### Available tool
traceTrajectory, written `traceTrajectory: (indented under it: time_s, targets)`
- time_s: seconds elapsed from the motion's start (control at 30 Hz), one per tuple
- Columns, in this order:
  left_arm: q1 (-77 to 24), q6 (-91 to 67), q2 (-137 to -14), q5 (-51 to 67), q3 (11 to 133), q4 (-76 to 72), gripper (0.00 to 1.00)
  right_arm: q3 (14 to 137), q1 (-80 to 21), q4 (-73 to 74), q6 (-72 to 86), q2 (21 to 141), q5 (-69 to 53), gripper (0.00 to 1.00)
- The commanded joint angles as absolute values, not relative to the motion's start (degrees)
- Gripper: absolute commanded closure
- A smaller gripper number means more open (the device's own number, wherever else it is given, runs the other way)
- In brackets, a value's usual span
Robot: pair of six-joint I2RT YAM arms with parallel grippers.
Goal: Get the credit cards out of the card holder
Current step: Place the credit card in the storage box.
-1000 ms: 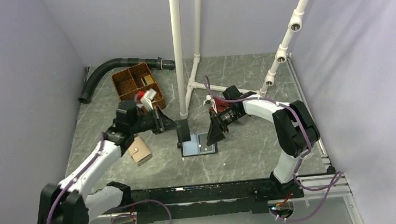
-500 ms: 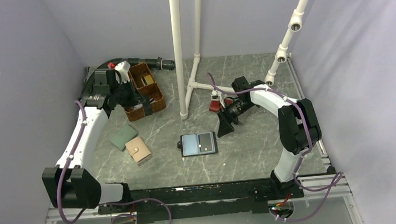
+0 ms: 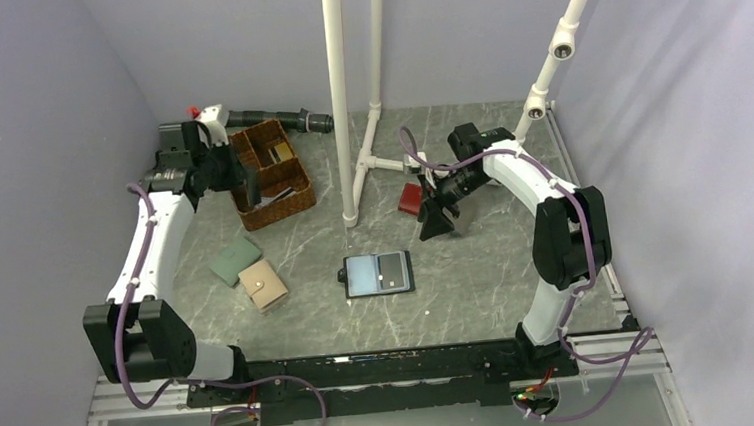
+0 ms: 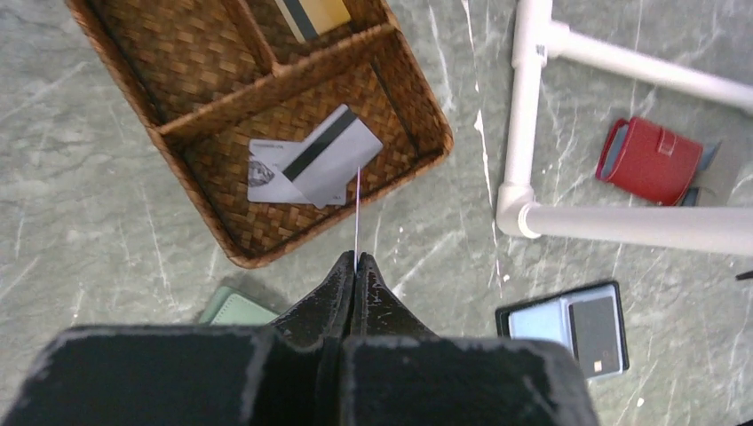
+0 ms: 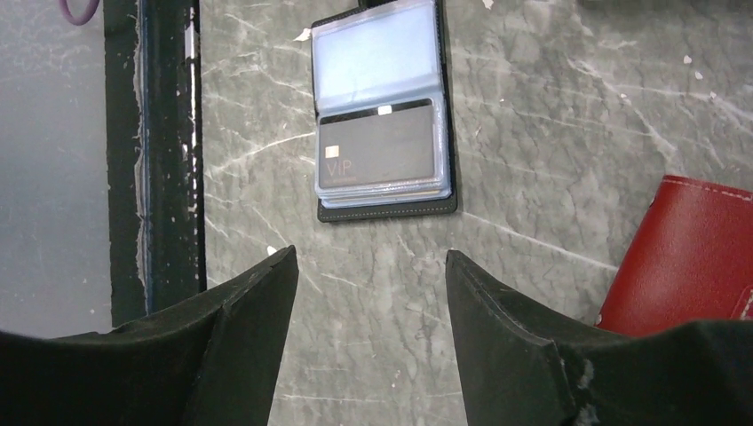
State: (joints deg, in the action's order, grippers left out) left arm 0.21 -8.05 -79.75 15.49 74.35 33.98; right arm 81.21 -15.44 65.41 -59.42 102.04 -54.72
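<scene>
The left gripper (image 4: 355,264), over the wicker basket (image 4: 424,114) in the far-left corner, pinches what looks like 1 card (image 4: 357,209) seen edge-on; releasing it should come next. The card holder (image 5: 377,58) lies open mid-table toward the near edge, 1 dark card (image 5: 382,155) inside, the right gripper (image 5: 368,257) spread empty above.

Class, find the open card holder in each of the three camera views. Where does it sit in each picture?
Top external: the card holder lies open near the centre.
Left wrist: the card holder is at lower right.
Right wrist: the card holder is at top centre.
Shared landmark: the red wallet, in all three.
</scene>
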Motion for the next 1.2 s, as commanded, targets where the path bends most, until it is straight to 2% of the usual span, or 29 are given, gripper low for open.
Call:
traceTrajectory:
  time_s: [0.0,0.33,0.53,0.7,0.9,1.17]
  targets:
    - [3.9,-11.7,-78.3,20.7,74.0,26.6,1.00,83.6,-16.7,64.9,-60.9,101.8,-55.4,0.36]
    - [9.4,-13.1,-81.1,20.5,72.1,19.0,1.00,85.7,-18.2,67.2,-62.8,101.3,-54.3,0.36]
    - [13.5,-26.0,-91.9,23.8,74.5,6.6,1.00,84.4,-18.8,63.9,-59.1,100.4,-54.6,0.36]
    - [14.0,-30.6,-100.7,25.1,79.9,3.0,1.00,82.4,-19.0,61.3,-56.0,99.0,-54.6,0.36]
    - [13.9,-31.8,-109.0,26.0,86.9,4.8,1.00,80.1,-19.0,60.2,-54.5,97.8,-54.5,0.36]
    - [14.0,-30.9,-111.8,27.0,88.5,9.1,1.00,79.6,-19.0,59.1,-53.0,97.1,-53.9,0.36]
